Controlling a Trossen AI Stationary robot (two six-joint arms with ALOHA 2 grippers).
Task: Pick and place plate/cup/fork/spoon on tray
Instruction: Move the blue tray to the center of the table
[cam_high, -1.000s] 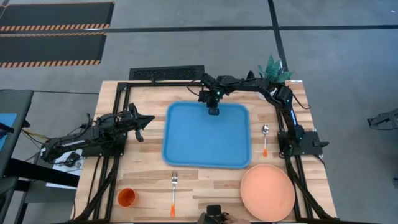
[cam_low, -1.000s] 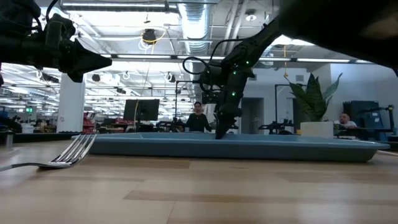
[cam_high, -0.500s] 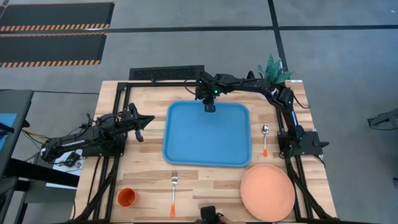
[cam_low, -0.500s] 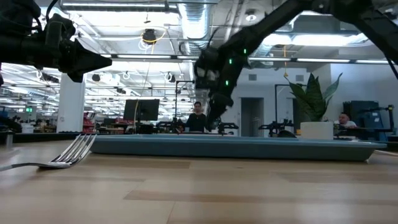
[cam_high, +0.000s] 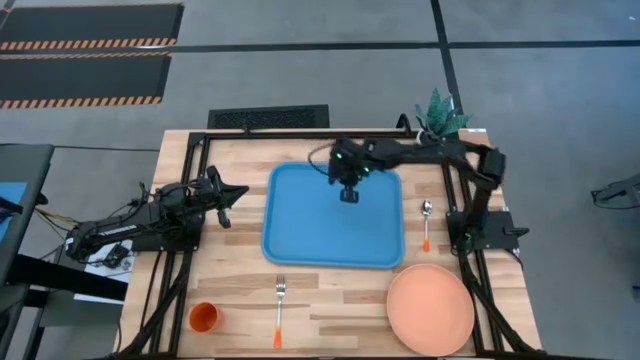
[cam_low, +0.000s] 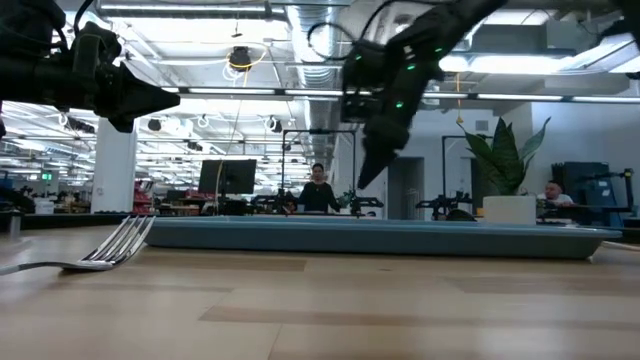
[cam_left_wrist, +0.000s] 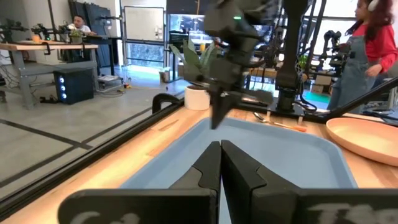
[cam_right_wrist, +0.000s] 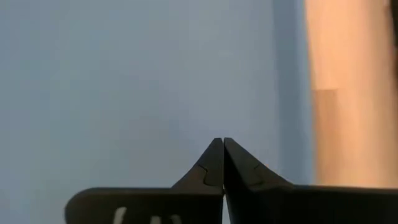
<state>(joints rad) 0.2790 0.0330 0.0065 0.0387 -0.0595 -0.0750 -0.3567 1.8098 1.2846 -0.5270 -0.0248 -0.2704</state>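
A large blue rectangular tray (cam_high: 300, 235) with rounded corners and a raised rim lies flat mid-table, nothing resting on it. Near its right rim lies the spoon (cam_high: 426, 224), silver bowl away from the front edge, orange handle toward it. The salmon-orange plate (cam_high: 430, 308) sits off the tray's front right corner. The fork (cam_high: 279, 311) lies just in front of the tray, and the small orange cup (cam_high: 204, 317) stands upright left of the fork.

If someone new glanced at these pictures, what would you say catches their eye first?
Probably the big blue tray at the table's centre, bare, with the right gripper hanging above its far part, jaws shut on nothing. Next, the salmon-orange plate at the near right corner, off the tray. The left gripper waits, shut, left of the tray.
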